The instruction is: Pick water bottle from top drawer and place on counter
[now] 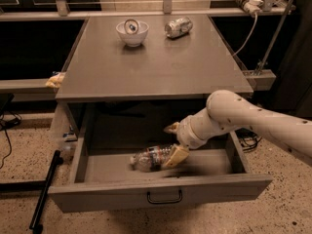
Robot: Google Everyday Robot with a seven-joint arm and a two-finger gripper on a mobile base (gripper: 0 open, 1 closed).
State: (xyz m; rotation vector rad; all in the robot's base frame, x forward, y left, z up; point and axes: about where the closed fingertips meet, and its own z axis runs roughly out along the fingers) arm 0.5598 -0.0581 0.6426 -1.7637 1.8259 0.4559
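The top drawer (161, 195) stands pulled open below the counter (156, 57). The water bottle (148, 158) lies on its side on the drawer floor, clear crinkled plastic with a red and dark label band. My gripper (173, 143) reaches down into the drawer from the right on a white arm. One pale finger (176, 156) lies against the bottle's right end and the other finger (171, 127) sits behind it. The fingers are spread around that end of the bottle and have not closed on it.
A white bowl (132, 31) with a round object in it and a silver can (178, 27) lying on its side sit at the counter's far end. A dark pole (45, 191) lies on the floor at left. A cable and bracket (256, 13) are at right.
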